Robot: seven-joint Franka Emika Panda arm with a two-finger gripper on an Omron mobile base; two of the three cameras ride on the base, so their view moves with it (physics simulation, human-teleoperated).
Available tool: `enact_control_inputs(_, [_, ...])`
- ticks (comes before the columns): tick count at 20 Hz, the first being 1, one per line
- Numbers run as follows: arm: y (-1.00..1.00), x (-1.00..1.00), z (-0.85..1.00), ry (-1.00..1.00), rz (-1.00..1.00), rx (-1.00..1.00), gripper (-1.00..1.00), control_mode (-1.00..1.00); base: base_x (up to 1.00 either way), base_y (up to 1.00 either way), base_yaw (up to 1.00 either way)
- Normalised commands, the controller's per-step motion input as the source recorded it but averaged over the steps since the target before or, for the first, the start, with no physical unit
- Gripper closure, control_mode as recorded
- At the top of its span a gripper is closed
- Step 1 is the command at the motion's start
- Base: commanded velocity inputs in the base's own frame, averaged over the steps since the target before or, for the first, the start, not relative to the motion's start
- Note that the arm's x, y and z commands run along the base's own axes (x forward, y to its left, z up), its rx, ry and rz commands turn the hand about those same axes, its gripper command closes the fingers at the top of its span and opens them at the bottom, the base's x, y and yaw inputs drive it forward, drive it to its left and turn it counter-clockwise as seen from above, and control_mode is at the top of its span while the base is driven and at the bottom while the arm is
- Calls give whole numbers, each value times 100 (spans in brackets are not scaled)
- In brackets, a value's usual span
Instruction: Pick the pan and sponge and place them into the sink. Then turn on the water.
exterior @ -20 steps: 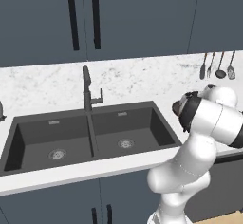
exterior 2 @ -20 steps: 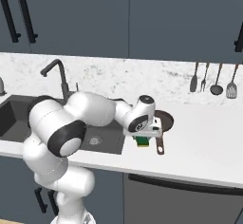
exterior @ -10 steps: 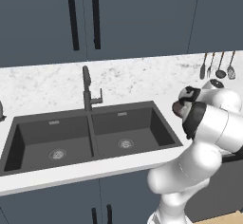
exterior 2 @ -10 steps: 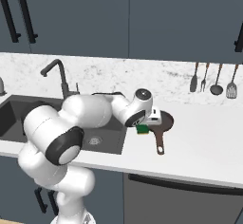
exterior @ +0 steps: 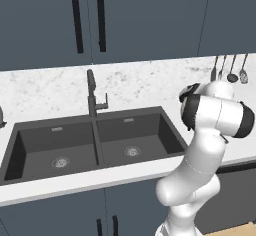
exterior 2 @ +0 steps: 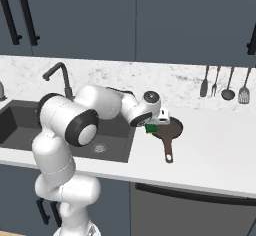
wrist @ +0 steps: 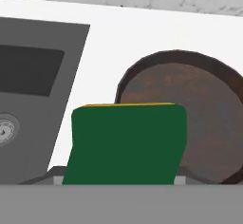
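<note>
We see the hand [exterior 2: 152,124] pinching the sponge [wrist: 124,144] between its fingers, raised off the surface [exterior 2: 220,150] at the near edge of the pan [exterior 2: 169,129]; risk: a loose pinch could drop the sponge short of the sink [exterior 2: 122,140], or the swing could clip the pan; both basins hold nothing but their drains; no water at the tap [exterior: 92,94].

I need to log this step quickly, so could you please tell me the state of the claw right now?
Claw: closed on the sponge, lifted above the counter beside the pan.
</note>
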Motion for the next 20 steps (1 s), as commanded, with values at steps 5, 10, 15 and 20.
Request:
enact_control_inputs(5, [-45, 48, -8, -4, 0, 0, 100, -100, 0, 0, 0])
enact_control_inputs(10, [-23, 54, -19, -3, 0, 0, 100, -100, 0, 0, 0])
enact_control_inputs(15, [-13, 20, -51, 0, 0, 0, 100, -100, 0, 0, 0])
enact_control_inputs(20, [-19, 16, -33, 0, 0, 0, 100, -100, 0, 0, 0])
